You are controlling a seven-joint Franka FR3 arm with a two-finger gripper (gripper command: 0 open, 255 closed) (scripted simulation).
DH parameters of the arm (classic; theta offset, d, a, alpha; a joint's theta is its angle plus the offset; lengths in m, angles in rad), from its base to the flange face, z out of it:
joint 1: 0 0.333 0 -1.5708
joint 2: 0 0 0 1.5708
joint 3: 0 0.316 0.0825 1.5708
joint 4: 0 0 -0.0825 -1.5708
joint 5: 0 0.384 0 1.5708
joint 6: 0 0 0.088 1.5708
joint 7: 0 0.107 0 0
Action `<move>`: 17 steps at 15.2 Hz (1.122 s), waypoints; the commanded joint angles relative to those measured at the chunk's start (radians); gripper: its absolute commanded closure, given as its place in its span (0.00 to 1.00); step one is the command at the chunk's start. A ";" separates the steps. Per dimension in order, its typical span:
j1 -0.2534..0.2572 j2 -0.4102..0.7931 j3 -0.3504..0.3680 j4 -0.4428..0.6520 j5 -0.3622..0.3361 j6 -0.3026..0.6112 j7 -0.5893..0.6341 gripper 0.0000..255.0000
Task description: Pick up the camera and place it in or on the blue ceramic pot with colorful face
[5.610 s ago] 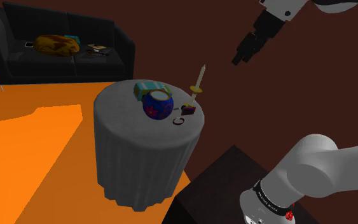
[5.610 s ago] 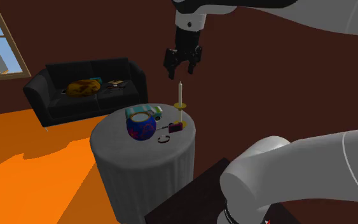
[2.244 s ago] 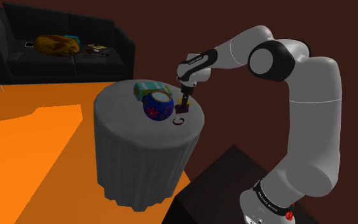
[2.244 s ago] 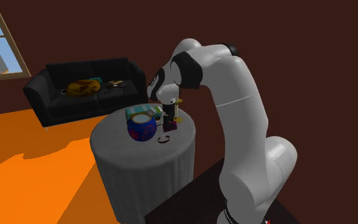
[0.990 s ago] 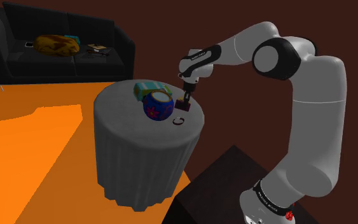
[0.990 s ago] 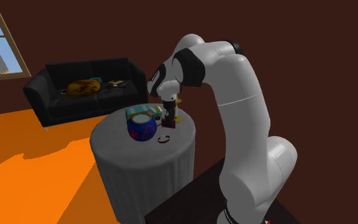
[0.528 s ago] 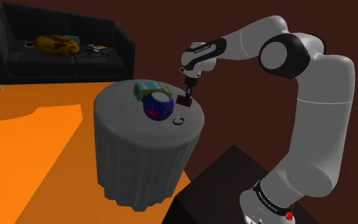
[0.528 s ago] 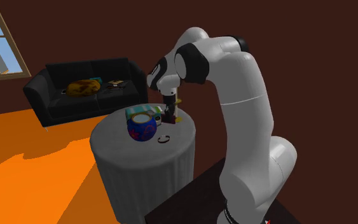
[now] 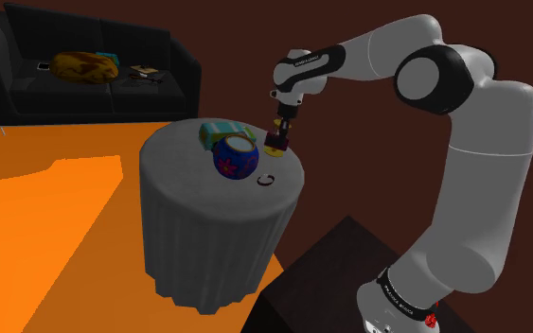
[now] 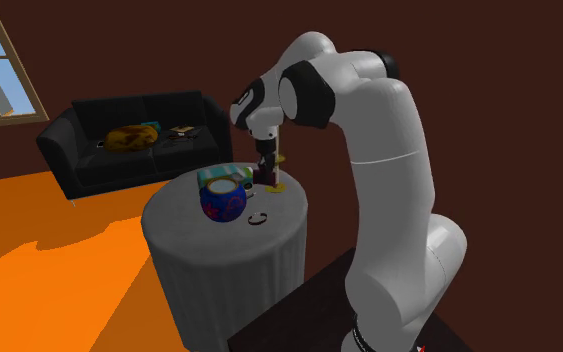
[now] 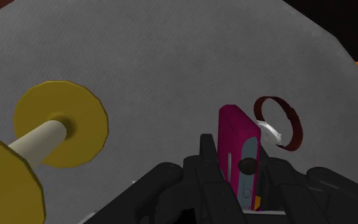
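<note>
Blue pot (image 9: pixel 234 157) stands upright on the round grey-draped table (image 9: pixel 174 166). At the pot's two o'clock in the shoulder view, the gripper (image 9: pixel 277 139) points downward, its jaws clamped on the magenta camera (image 9: pixel 275 147), which is held above the tabletop. A dark red ring (image 9: pixel 266 180) lies at the pot's four o'clock.
</note>
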State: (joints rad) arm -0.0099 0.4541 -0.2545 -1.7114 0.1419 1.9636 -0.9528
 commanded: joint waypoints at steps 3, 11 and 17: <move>0.002 -0.027 -0.004 0.022 -0.008 -0.047 0.006 1.00; 0.004 -0.066 -0.009 0.075 -0.021 -0.138 0.016 1.00; 0.004 -0.087 -0.012 0.126 -0.028 -0.210 0.021 1.00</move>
State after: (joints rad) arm -0.0077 0.3724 -0.2668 -1.5900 0.1157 1.7646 -0.9340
